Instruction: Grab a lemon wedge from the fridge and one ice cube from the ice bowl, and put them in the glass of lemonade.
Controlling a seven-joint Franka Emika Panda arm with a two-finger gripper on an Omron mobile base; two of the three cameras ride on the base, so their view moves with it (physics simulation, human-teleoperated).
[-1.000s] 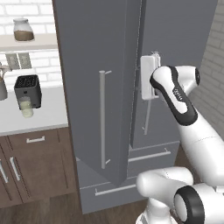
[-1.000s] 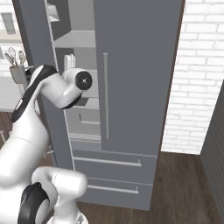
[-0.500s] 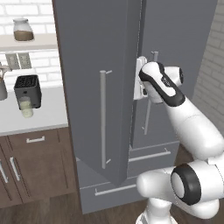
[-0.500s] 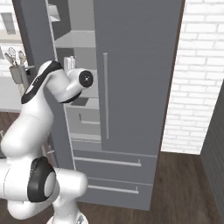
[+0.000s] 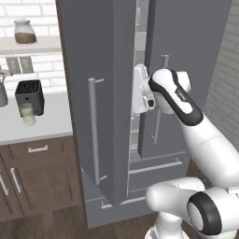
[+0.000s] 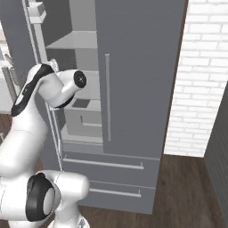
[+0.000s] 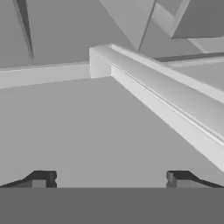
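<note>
The fridge stands upright, its left door ajar; the glass of lemonade sits upright before the toaster. The bent arm pushes its gripper, jaws wide and empty, into the door gap

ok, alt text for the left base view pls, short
A white robot arm reaches its open gripper into the gap between the doors of a tall grey fridge, whose left door stands ajar. To the left, a counter holds a black toaster and a glass of lemonade.
</note>
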